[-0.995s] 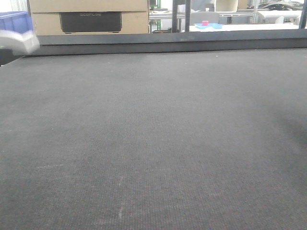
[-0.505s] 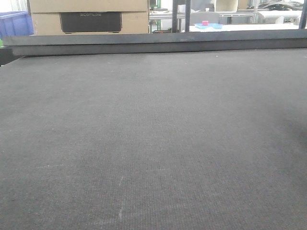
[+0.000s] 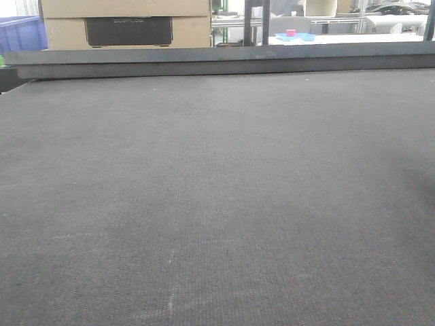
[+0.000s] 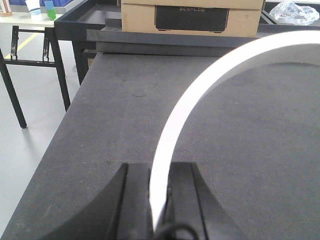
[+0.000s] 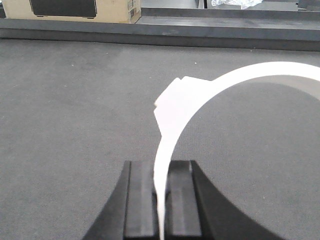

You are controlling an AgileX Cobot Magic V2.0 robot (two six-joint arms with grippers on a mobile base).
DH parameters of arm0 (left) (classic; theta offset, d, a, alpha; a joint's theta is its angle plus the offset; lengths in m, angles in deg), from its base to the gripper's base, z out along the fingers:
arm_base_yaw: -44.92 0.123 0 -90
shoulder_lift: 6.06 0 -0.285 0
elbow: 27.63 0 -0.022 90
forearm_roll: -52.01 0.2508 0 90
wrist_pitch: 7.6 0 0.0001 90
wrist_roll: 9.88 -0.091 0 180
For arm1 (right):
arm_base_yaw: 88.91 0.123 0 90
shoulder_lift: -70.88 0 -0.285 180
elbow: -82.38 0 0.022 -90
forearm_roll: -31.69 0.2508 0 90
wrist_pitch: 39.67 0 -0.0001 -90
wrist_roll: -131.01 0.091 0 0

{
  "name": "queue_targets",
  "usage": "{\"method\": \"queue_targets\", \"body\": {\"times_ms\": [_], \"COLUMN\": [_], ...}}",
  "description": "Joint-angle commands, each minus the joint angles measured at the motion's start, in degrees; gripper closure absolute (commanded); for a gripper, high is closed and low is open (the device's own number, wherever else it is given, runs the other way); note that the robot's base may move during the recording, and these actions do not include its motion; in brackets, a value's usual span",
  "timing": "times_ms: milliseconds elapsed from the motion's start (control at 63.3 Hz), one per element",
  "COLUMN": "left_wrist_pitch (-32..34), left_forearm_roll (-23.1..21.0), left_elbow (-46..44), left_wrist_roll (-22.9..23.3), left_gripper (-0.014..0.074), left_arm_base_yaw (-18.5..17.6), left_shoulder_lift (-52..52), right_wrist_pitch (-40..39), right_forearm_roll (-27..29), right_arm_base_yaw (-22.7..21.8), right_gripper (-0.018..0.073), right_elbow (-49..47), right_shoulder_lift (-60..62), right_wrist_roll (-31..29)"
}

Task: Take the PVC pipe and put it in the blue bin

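In the left wrist view my left gripper (image 4: 159, 172) is shut on nothing, and a white arc passes in front of the black fingers and curves off to the right above the dark mat. In the right wrist view my right gripper (image 5: 161, 167) is likewise shut on nothing, behind a white curved piece (image 5: 185, 105) with a squared-off end near the middle of the frame. The blue bin (image 3: 24, 34) shows in the front view, at the far left behind the table's back rim. No arm or pipe appears in the front view.
A cardboard box (image 3: 126, 24) with a black panel stands behind the raised back rim (image 3: 224, 61). The table's left edge (image 4: 75, 125) drops to the floor, with a black-legged side table (image 4: 30, 35) beyond it. The dark mat (image 3: 217, 204) covers the tabletop.
One second ago a blurred white shape showed at the front view's far left edge by the blue bin. It was gone half a second ago and stays gone now.
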State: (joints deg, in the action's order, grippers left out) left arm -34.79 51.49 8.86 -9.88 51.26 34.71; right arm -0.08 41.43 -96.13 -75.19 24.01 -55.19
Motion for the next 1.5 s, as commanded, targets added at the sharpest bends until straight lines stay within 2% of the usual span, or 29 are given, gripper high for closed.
{"method": "queue_targets", "body": {"times_ms": [0,1485], "left_wrist_pitch": [0.81,0.8], "left_forearm_roll": [-0.24,-0.24], "left_elbow": [-0.02,-0.02], "left_wrist_roll": [0.0,0.0], "left_gripper": [0.0707,0.0707], "left_arm_base_yaw": [-0.26,-0.26], "left_shoulder_lift": [-0.41,-0.41], "right_wrist_pitch": [-0.99,-0.99], "right_forearm_roll": [-0.56,-0.56], "right_arm_base_yaw": [-0.07,-0.07], "right_gripper": [0.0728,0.0728], "right_elbow": [0.24,0.24], "right_shoulder_lift": [0.36,0.36], "right_wrist_roll": [-0.39,-0.39]}}
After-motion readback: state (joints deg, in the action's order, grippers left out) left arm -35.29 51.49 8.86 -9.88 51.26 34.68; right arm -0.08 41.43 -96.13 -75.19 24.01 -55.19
